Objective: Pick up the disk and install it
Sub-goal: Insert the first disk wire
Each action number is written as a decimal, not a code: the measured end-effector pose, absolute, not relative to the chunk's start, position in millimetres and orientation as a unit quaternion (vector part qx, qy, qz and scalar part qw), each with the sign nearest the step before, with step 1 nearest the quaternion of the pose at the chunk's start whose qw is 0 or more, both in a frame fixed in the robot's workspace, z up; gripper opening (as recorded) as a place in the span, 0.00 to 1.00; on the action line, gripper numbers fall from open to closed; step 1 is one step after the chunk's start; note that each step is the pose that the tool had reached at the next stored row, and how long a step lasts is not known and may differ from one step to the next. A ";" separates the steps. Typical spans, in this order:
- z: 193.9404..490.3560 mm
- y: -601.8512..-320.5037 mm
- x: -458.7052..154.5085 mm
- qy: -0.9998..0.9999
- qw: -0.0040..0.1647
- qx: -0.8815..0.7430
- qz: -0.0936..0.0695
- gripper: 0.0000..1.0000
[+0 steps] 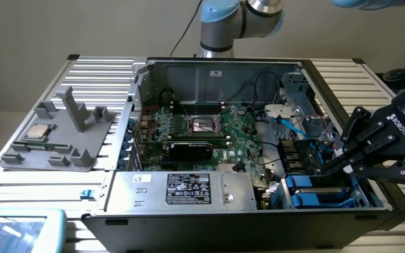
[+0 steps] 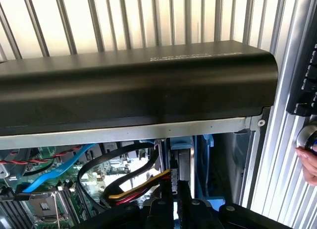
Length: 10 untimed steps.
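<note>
Hovering low at the exterior view's right, the hand [image 1: 333, 167] sits over the corner of the open computer case [image 1: 220, 66], its black fingers [image 1: 350, 158] drawn close together, and from the wrist view those fingers [image 2: 166, 204] look pinched nearly shut with something thin caught between them. Right under it, in the drive bay at the near corner of the case on the exterior view's right, lies the disk [image 1: 315, 192], bright blue carrier frame showing around a grey body, seated down among the bay walls; whether the fingertips actually touch it I cannot tell. In the wrist view a slice of that blue frame [image 2: 204, 154] shows past the dark edge of the case, beside a bundle of yellow, red and black wires [image 2: 141, 189] and a flat blue cable [image 2: 59, 169]. Across the middle of the case the green motherboard [image 1: 241, 134] lies flat, with the processor socket [image 1: 206, 125] near its centre and a black card [image 1: 192, 150] just in front. The large grey power-supply box [image 1: 181, 191] with its labels fills the near side of the case. Off to the exterior view's left, on the slatted table [image 1: 40, 192], a grey holder fixture [image 1: 58, 139] stands with a small square silver chip [image 1: 37, 132] resting on it, well apart from the hand. A person's fingertips [image 2: 309, 162] peek in at the wrist view's edge, near a keyboard [image 2: 304, 75].
</note>
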<state>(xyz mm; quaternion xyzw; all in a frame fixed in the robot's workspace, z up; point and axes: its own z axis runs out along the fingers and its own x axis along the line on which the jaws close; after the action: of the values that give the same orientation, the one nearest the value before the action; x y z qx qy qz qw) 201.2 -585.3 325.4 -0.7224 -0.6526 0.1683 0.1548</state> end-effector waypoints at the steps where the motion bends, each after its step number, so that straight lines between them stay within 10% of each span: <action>1: 325.2 -585.3 201.2 -0.652 0.155 -0.722 0.169 0.16; 10: 323.2 -585.3 202.1 -0.652 0.155 -0.722 0.169 0.16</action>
<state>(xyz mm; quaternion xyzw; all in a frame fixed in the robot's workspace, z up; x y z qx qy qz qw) 202.1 -585.3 323.2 -0.7223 -0.6525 0.1688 0.1551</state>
